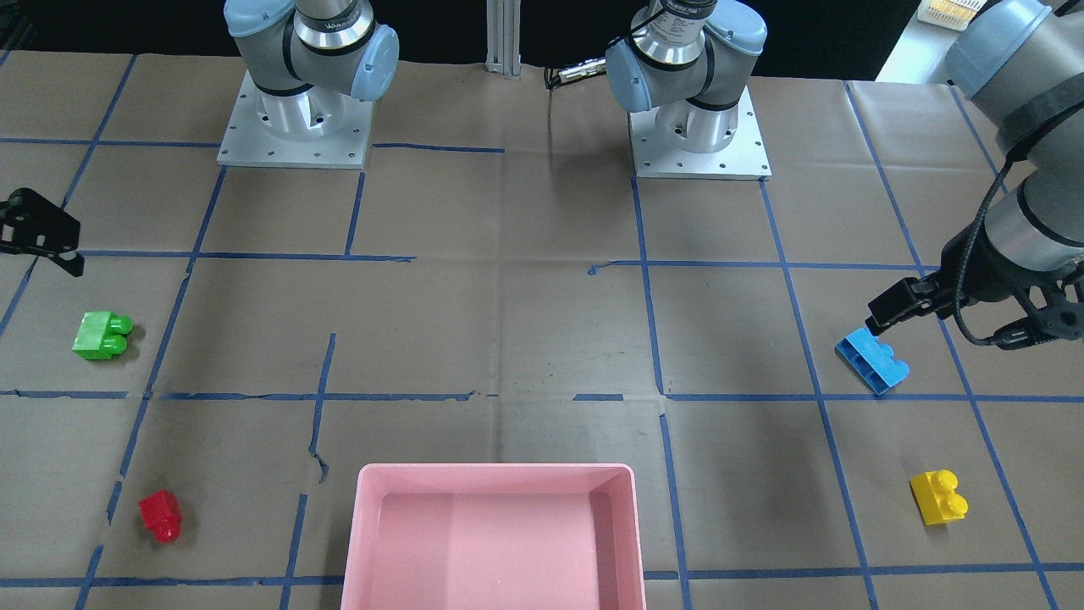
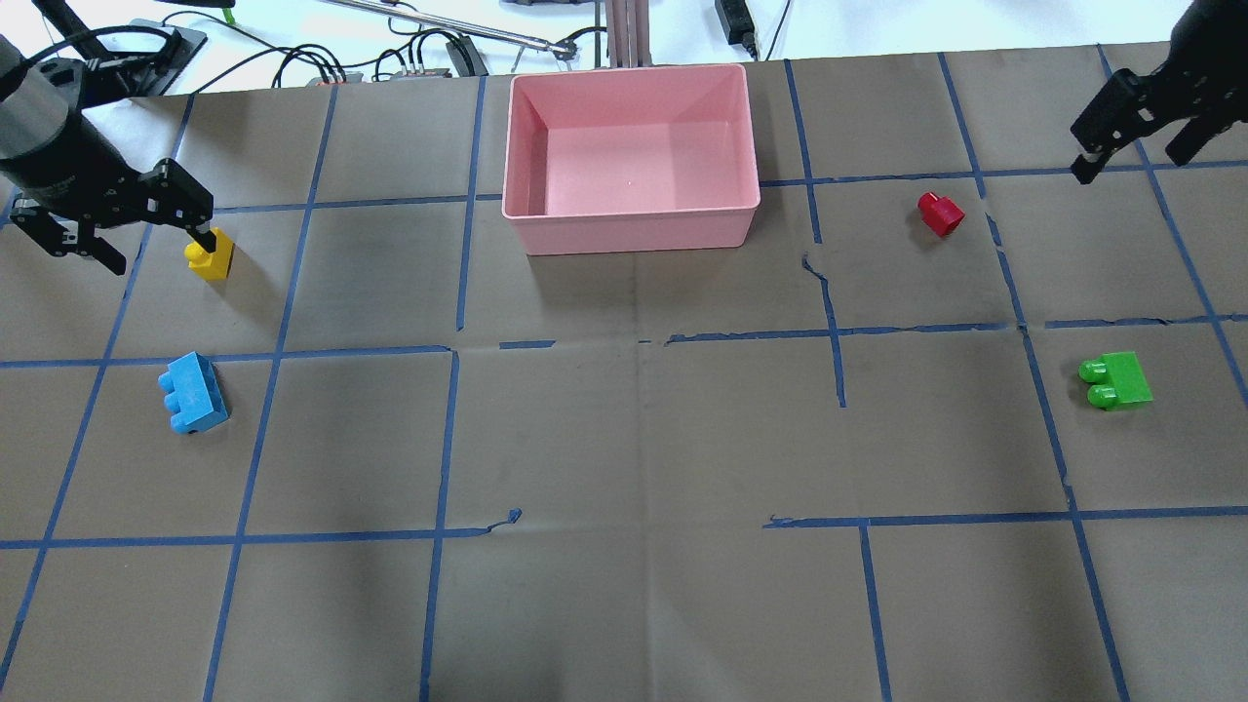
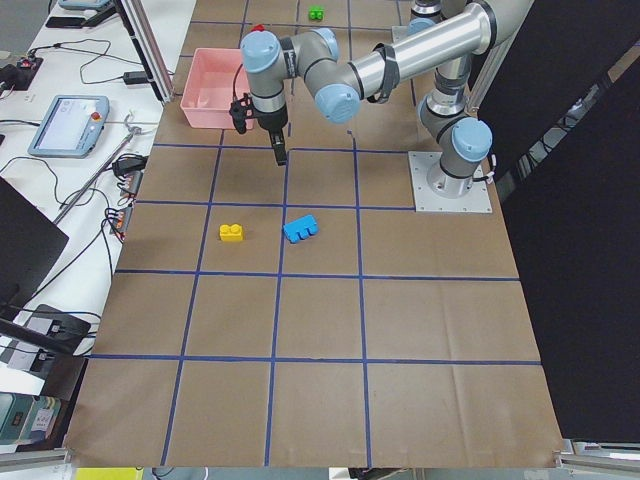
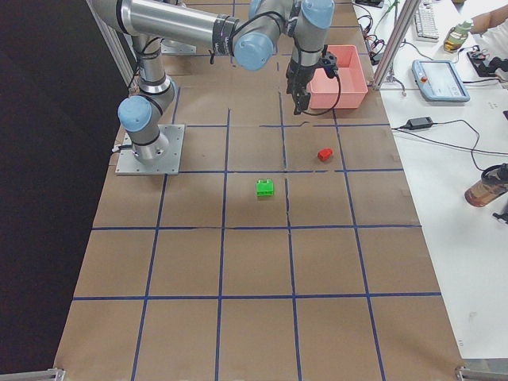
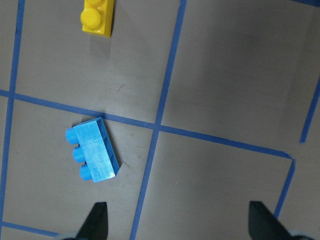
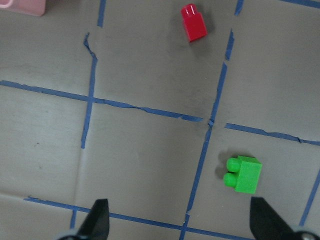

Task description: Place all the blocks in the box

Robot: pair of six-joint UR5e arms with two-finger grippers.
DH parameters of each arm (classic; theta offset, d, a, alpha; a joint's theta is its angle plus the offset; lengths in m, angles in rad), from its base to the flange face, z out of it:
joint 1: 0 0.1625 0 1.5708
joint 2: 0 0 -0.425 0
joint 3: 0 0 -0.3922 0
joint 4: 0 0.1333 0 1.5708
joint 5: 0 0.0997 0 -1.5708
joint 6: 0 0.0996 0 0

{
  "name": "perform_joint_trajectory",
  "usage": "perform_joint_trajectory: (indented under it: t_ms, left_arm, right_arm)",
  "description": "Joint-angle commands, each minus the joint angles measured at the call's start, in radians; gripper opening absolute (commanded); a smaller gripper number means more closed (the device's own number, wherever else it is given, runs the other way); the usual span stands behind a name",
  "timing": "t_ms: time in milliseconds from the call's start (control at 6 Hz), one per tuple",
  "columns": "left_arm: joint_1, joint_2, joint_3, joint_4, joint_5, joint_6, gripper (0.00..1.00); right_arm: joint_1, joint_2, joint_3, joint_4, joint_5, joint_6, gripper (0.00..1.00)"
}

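Observation:
All the blocks lie on the table, apart from each other. The blue block (image 2: 195, 393) and the yellow block (image 2: 211, 256) are on my left side. The red block (image 2: 941, 214) and the green block (image 2: 1118, 380) are on my right side. The pink box (image 2: 634, 210) stands empty at the far middle. My left gripper (image 2: 161, 252) is open and empty, raised above the table near the yellow and blue blocks (image 5: 92, 155). My right gripper (image 2: 1131, 161) is open and empty, raised beyond the red block (image 6: 194, 23) and the green block (image 6: 243, 174).
The table is covered in brown paper with a blue tape grid. Cables and a metal post (image 2: 624, 29) lie behind the box at the far edge. The two arm bases (image 1: 292, 127) stand at the robot's side of the table.

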Motion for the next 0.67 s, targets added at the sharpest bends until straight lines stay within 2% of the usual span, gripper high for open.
perform_joint_trajectory:
  t_ms: [0, 167, 500]
  left_arm:
    - [0.064, -0.003, -0.196, 0.216, 0.000, 0.012, 0.99]
    - [0.109, -0.008, -0.286, 0.358, 0.000, 0.018, 0.99]
    - [0.131, -0.092, -0.320, 0.438, 0.008, 0.041, 0.99]
  right_arm:
    - [-0.134, 0.051, 0.008, -0.033, -0.002, -0.259, 1.00]
    - [-0.156, 0.068, 0.035, -0.048, -0.003, -0.262, 1.00]
    - [-0.204, 0.071, 0.235, -0.279, -0.028, -0.209, 1.00]
